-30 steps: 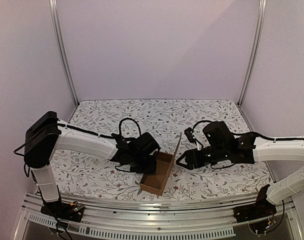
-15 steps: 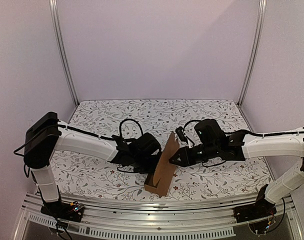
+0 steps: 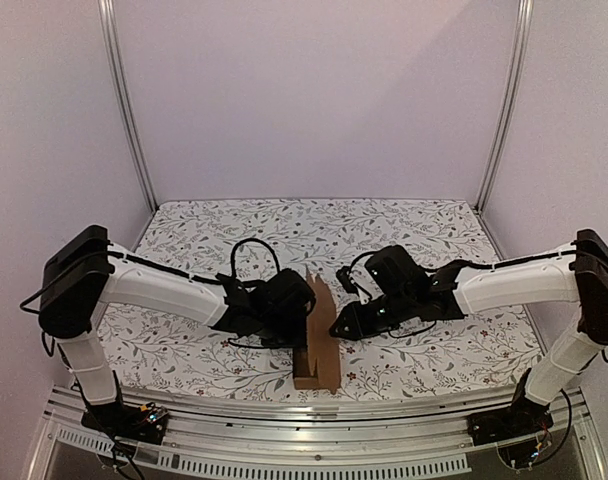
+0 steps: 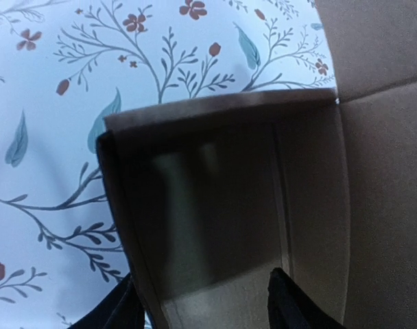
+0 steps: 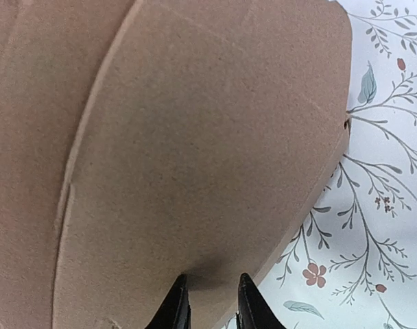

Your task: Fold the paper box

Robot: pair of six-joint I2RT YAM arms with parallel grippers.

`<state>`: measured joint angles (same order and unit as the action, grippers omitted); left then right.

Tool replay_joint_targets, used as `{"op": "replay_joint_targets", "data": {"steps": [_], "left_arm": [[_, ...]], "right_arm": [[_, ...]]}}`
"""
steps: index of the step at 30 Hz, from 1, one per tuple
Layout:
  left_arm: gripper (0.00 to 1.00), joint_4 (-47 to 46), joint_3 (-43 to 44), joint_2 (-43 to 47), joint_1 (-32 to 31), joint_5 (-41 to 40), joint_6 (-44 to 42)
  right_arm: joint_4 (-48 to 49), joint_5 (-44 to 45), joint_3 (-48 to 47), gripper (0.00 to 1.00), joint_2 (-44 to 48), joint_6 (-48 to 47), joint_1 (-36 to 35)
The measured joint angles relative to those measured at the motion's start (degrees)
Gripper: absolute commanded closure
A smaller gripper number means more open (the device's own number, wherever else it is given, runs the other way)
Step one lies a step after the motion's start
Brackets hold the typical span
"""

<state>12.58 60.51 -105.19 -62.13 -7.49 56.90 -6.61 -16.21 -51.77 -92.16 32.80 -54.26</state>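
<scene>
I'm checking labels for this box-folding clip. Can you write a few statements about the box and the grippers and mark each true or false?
1. The paper box stands between the two arms. True.
2. Both fingers of the left gripper are outside the box. False: they straddle a wall, with one finger inside.
3. The right gripper points its tips at a brown cardboard panel, close up. True.
4. The box sits at the far edge of the table. False: it is close to the near edge.
</scene>
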Motion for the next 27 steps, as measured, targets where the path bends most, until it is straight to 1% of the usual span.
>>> {"op": "replay_joint_targets", "data": {"steps": [8, 16, 18, 23, 27], "left_arm": [[0.34, -1.6, -3.7, 5.9, -0.1, -2.7, -1.2], [0.35, -0.9, -6.6, 11.0, -0.1, -6.4, -1.8], [0.4, -0.8, -7.2, 11.6, -0.1, -6.8, -1.9], [0.64, -0.9, -8.9, 12.1, -0.1, -7.3, -1.6], [0.89, -0.6, -10.7, 13.6, -0.1, -7.2, -1.4]], "right_arm": [[-3.1, 1.7, -1.6, 0.79, -2.2, -1.3, -0.9], [-6.8, 4.4, -3.0, 0.79, -1.9, -3.3, -0.9], [-7.4, 5.1, -3.0, 0.79, -1.4, -3.7, -0.9], [-9.0, 6.4, -3.0, 0.79, 0.2, -4.4, -0.9], [-10.1, 7.2, -3.0, 0.79, 1.2, -4.7, -0.9]]}}
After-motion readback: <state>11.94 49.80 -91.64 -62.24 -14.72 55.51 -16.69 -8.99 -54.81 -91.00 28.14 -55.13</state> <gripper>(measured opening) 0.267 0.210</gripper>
